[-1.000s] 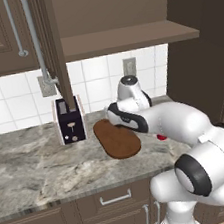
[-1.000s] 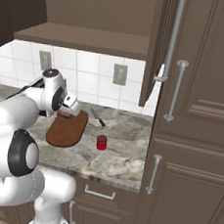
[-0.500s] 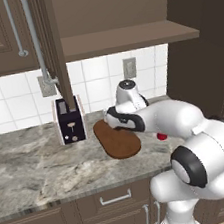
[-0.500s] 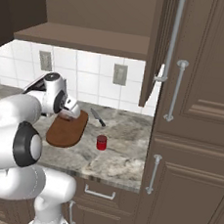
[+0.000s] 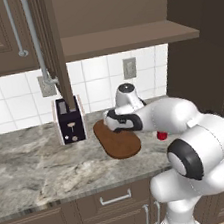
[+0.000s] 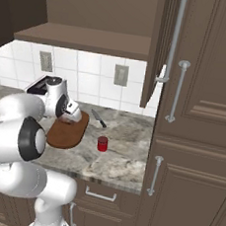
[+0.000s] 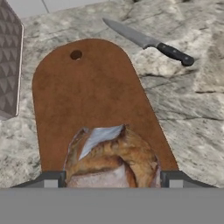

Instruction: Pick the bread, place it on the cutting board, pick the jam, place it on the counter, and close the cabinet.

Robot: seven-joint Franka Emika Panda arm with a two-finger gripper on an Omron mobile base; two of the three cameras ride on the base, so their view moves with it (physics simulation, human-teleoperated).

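Bread between the fingers, low over the cutting board

The fingers [image 7: 112, 178] clamp the bread [image 7: 113, 158] over the cutting board [image 7: 87, 94] (near its front end); the jam [image 6: 102, 143] stands on the worktop [image 6: 125, 156] beside the board, nearer the front edge; the cabinet [image 5: 55, 51] door hangs open.

bread [image 7: 114, 157]: tan-brown crust, lighter pale patches
cutting board [image 7: 87, 100]: reddish-brown wood
jam [image 6: 102, 143]: red jar, darker red lid
counter [image 5: 35, 165]: grey-beige marbled stone
cabinet [image 6: 207, 86]: dark brown panelled wood, silver bar handles
knife [image 7: 146, 41]: silver-grey blade, black handle
toaster [image 5: 69, 121]: black with pale sides
wall tiles [image 5: 97, 83]: white
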